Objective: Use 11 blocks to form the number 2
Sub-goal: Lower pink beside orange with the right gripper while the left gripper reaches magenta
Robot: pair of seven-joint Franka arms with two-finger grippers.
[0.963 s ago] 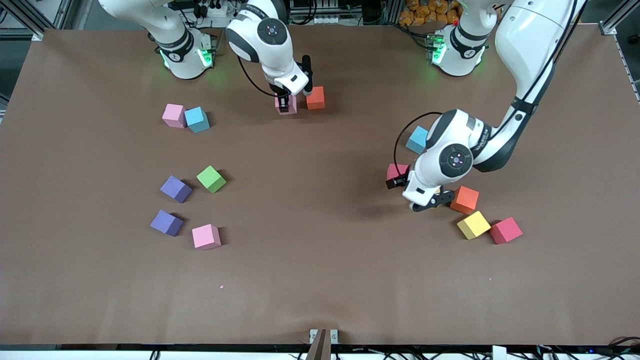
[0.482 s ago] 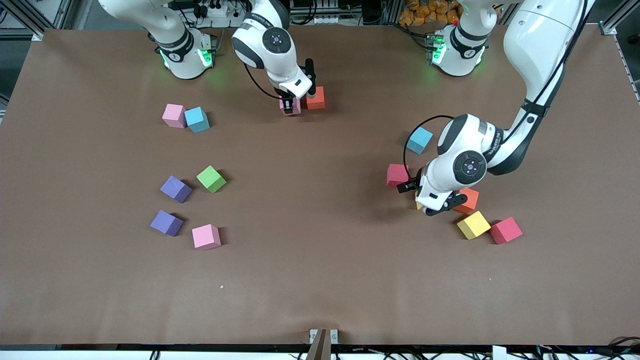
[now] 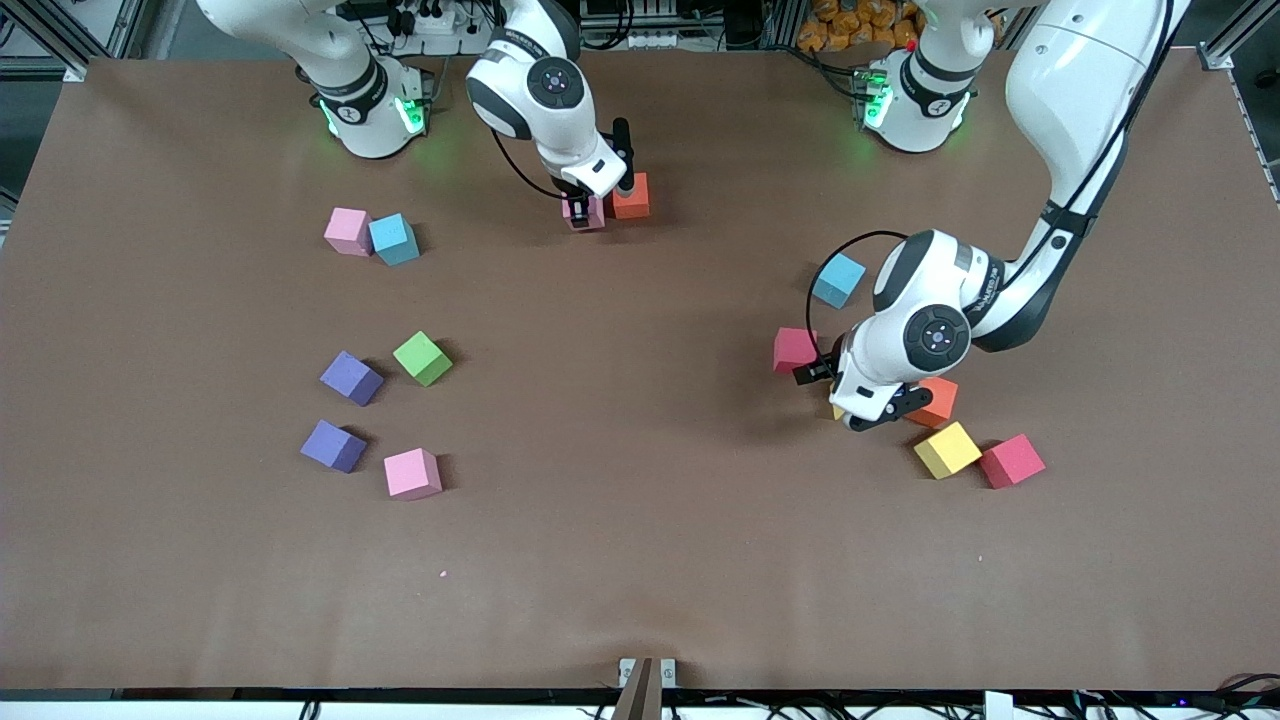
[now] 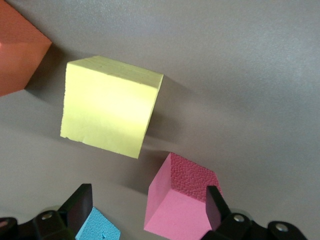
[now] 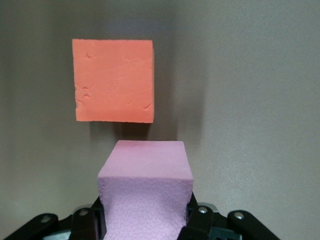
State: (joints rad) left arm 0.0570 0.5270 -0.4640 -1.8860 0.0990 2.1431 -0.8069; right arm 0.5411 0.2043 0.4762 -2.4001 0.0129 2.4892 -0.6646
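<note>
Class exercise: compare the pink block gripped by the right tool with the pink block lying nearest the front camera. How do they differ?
The pink block in the right tool is clamped beside an orange block; the nearest pink block lies free, no tool on it. The gripped one sits near the robots' bases; the free one lies beside a purple block. Both are pink foam cubes, seemingly equal in size.

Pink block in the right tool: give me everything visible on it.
The pink block is a small matte foam cube with a pebbled side face and a smoother top. It looks intact and sits tilted in the grip. The right tool is shut on it, one finger on each side. It is right beside an orange block near the robots' bases, about level with it; the right wrist view shows a narrow gap between them. Whether it rests on the table cannot be told.
</note>
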